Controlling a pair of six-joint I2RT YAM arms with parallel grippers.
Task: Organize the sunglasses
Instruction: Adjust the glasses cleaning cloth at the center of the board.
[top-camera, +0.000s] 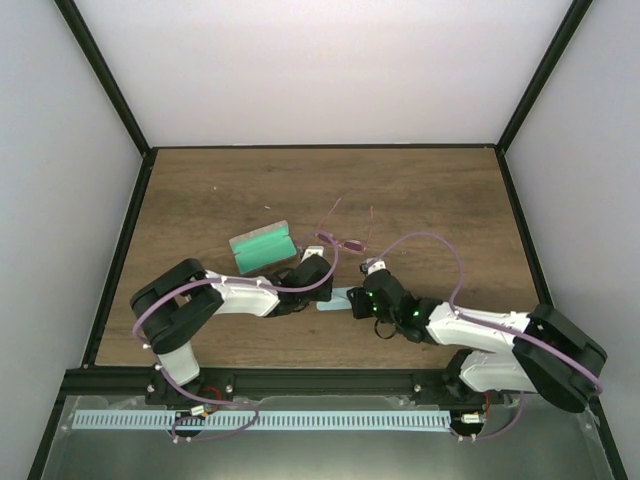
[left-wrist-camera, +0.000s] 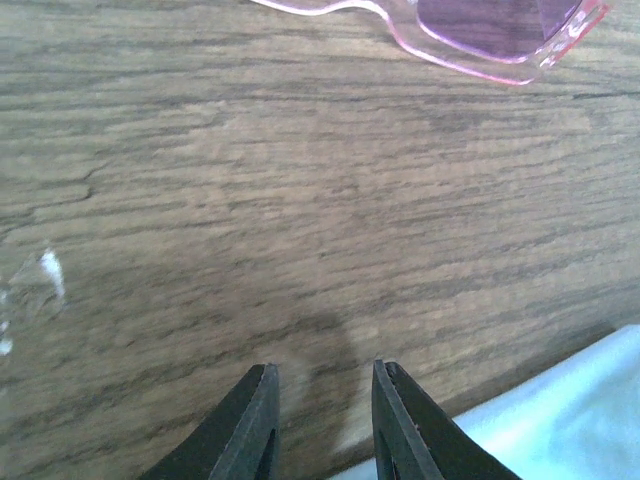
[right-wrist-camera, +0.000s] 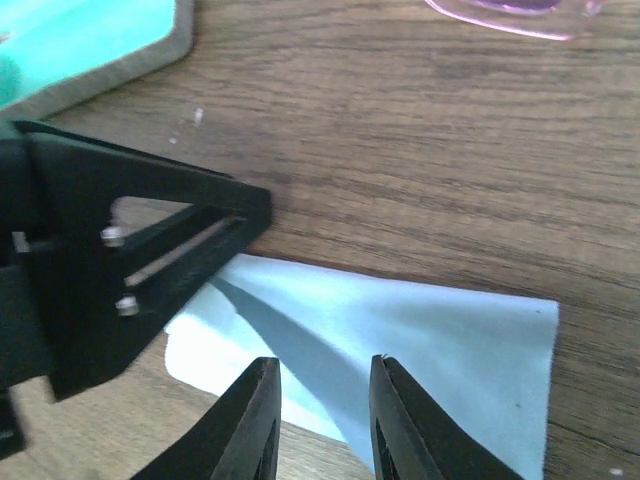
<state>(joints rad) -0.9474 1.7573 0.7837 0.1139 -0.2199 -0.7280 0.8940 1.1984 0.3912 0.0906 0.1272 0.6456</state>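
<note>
The sunglasses (top-camera: 346, 241), with pink-magenta lenses and thin wire arms spread open, lie on the wooden table (top-camera: 220, 190) in the middle. One lens shows at the top of the left wrist view (left-wrist-camera: 500, 25) and the top of the right wrist view (right-wrist-camera: 510, 12). My left gripper (top-camera: 320, 258) is open and empty, low over bare wood just short of the glasses (left-wrist-camera: 322, 375). My right gripper (top-camera: 356, 293) is open and empty over the light blue cloth (right-wrist-camera: 430, 340).
A grey case with green lining (top-camera: 263, 247) lies open left of the glasses and shows in the right wrist view (right-wrist-camera: 90, 40). The cloth (top-camera: 333, 299) lies flat between both grippers (left-wrist-camera: 580, 400). The left gripper's black body (right-wrist-camera: 130, 250) sits close on the right gripper's left.
</note>
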